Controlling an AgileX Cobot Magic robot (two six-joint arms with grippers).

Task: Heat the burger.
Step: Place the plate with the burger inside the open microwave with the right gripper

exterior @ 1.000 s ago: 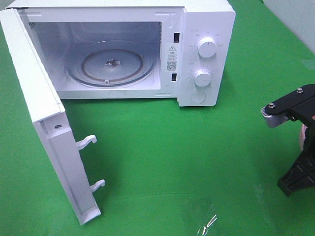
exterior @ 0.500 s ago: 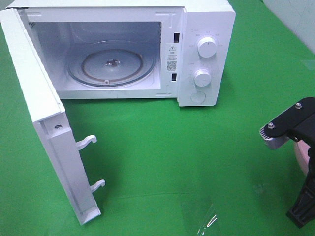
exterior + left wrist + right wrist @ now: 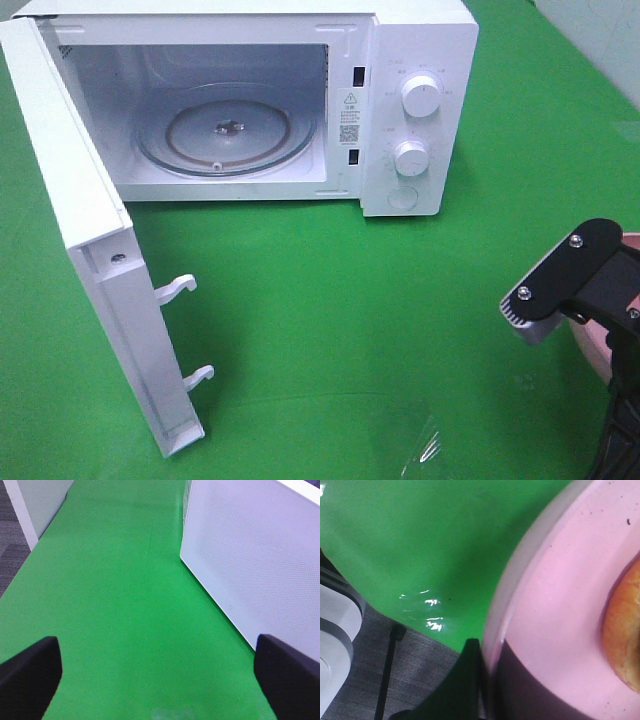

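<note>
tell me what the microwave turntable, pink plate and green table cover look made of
The turntable looks like clear glass: the white floor shows through and its rim glints. The pink plate is smooth with a soft sheen, plastic or glazed ceramic; I cannot tell which. The green cover seems vinyl or coated cloth, given its glossy highlights.

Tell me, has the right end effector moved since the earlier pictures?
Yes. The right end effector, gripping the pink plate, has moved lower in the high view, farther from the microwave.
</note>
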